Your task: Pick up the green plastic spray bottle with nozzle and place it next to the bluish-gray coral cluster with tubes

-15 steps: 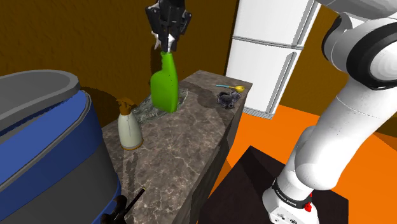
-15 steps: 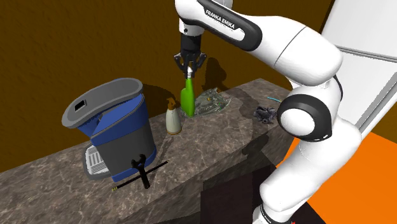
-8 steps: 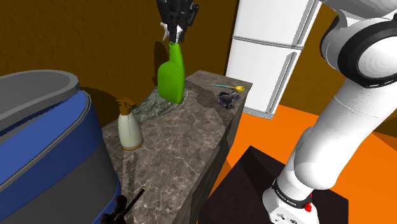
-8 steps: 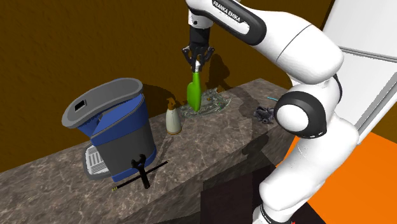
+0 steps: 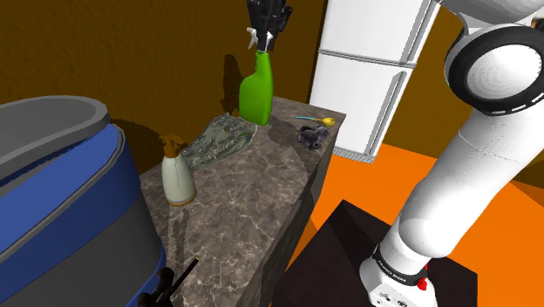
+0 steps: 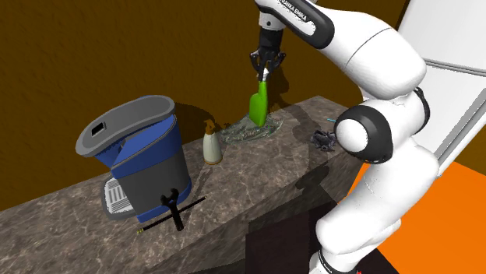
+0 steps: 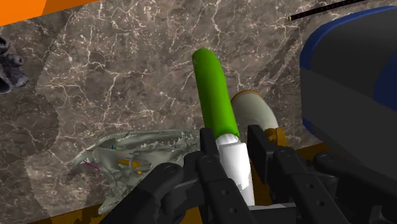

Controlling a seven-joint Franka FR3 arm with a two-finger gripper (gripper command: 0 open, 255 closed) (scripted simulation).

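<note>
Gripper: clamped on the white nozzle end of the green spray bottle. In the wrist view the 2 black fingers press the white neck from either side.
Green spray bottle: hangs upright from the gripper over the far end of the counter, nozzle up. Its base is low over the stone, at the far corner of the flat grey-green piece. Whether the base touches anything cannot be told.
Coral cluster: a small, dark bluish-grey clump on the counter near its edge. It sits to the shoulder view's right of the bottle and apart from it, with bare stone between the 2.
Counter: brown-grey marbled stone with pale veins, long and narrow.
Flat grey-green piece: lies flat on the stone between the green bottle and the beige spray bottle.
Beige spray bottle: stands upright on the counter with a brown nozzle, well apart from the green bottle.
Blue and grey machine: a bulky appliance with a grey lid, at the counter's near end in the shoulder view.
Black tool: a thin dark rod lying in front of the machine.
Yellow-tipped item: small, lies just beyond the coral cluster.
Fridge: white with 2 doors, behind the counter's far end.
Floor: orange.
Stand: a dark box under the arm's base.
</note>
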